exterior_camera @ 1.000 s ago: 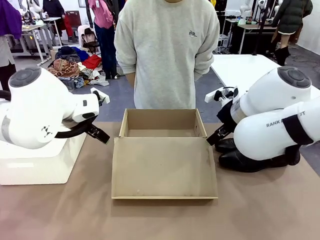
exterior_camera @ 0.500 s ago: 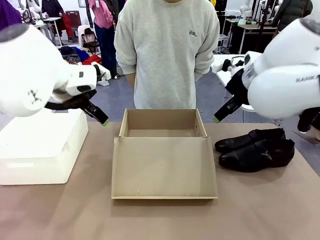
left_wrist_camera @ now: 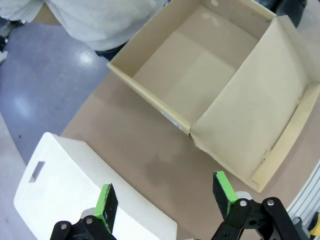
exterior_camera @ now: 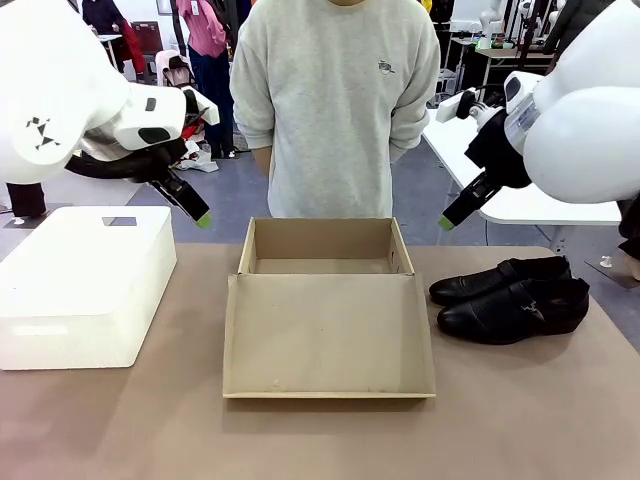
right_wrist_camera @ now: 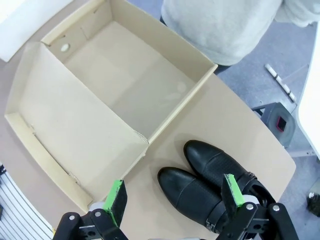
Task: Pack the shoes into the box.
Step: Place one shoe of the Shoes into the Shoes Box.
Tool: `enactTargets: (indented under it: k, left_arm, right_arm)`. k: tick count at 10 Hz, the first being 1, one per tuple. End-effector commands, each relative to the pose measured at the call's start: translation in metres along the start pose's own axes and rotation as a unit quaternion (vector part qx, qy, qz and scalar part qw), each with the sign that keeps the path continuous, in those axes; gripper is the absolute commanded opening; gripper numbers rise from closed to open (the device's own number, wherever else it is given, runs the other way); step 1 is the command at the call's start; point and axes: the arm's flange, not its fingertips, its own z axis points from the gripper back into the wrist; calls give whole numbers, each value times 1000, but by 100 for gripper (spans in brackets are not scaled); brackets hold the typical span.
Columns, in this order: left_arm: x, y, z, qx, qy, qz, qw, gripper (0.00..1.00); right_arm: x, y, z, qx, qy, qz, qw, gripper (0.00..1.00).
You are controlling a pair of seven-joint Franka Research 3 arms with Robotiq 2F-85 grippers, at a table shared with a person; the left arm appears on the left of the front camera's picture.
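Shoes (exterior_camera: 500, 312) and box (exterior_camera: 325, 330) both sit on the brown table (exterior_camera: 520, 430), which takes up the whole near part of the front view. A person in a grey sweatshirt (exterior_camera: 335, 100) stands at the far edge, right behind the box. The two white arms are raised above the table, the left arm (exterior_camera: 60, 90) over the robot's left side and the right arm (exterior_camera: 590, 120) over its right. A white plastic box (exterior_camera: 85, 285) rests on the left part of the table, apart from the cardboard one. The box stands open in the middle, its lid flap laid flat toward the robot, and the bare cardboard floor of the tray shows. The shoes stand upright on their soles side by side, just right of the box and outside it, toes pointing at it. The left gripper (left_wrist_camera: 164, 195) hangs in the air over the strip of table between the white plastic box and the box, fingers spread wide, nothing between them. The right gripper (right_wrist_camera: 175, 192) hangs above the shoes, fingers likewise wide apart and holding nothing
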Motion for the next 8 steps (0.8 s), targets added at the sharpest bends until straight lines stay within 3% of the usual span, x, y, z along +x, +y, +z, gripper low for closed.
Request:
enactTargets:
  k: [1, 5, 8]
  left_arm:
    - [-1, 12, 9, -36, -35, -40, 998, 100]
    - [3, 25, 33, -101, -91, -147, 980, 100]
    - [5, 40, 45, -170, -152, -185, 956, 100]
  right_arm:
    - [-5, -11, 6, 43, -46, 35, 997, 100]
    - [-3, -18, 25, 125, -122, 110, 978, 100]
    - [-4, -22, 31, 177, -179, 149, 956, 100]
